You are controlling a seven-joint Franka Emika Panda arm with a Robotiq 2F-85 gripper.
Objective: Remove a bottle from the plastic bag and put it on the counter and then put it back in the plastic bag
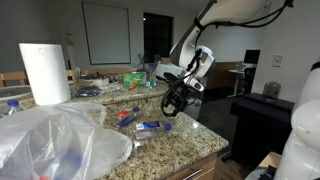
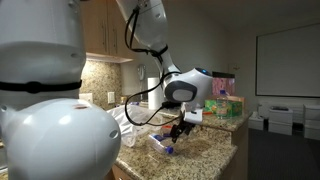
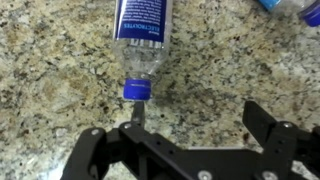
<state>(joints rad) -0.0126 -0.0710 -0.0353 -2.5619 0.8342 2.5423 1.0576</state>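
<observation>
A small clear bottle [image 3: 140, 40] with a blue-and-white label lies on its side on the speckled granite counter [image 3: 60, 70], its blue cap pointing at me. My gripper [image 3: 200, 118] is open just behind the cap, with nothing between its fingers; one fingertip [image 3: 136, 112] sits close under the cap. In both exterior views the gripper [image 1: 175, 100] [image 2: 180, 128] hangs just above the counter beside the bottle [image 1: 148, 127] [image 2: 163, 145]. The crinkled translucent plastic bag [image 1: 60, 140] fills the near corner of the counter, apart from the bottle.
A white paper towel roll [image 1: 44, 72] stands behind the bag. A small blue-orange-red item [image 1: 127, 116] lies near the bottle, and blue objects [image 3: 290, 8] show at the wrist view's far edge. Green boxes and clutter [image 1: 130, 78] sit further back. The counter's rounded edge [image 1: 215, 150] is close.
</observation>
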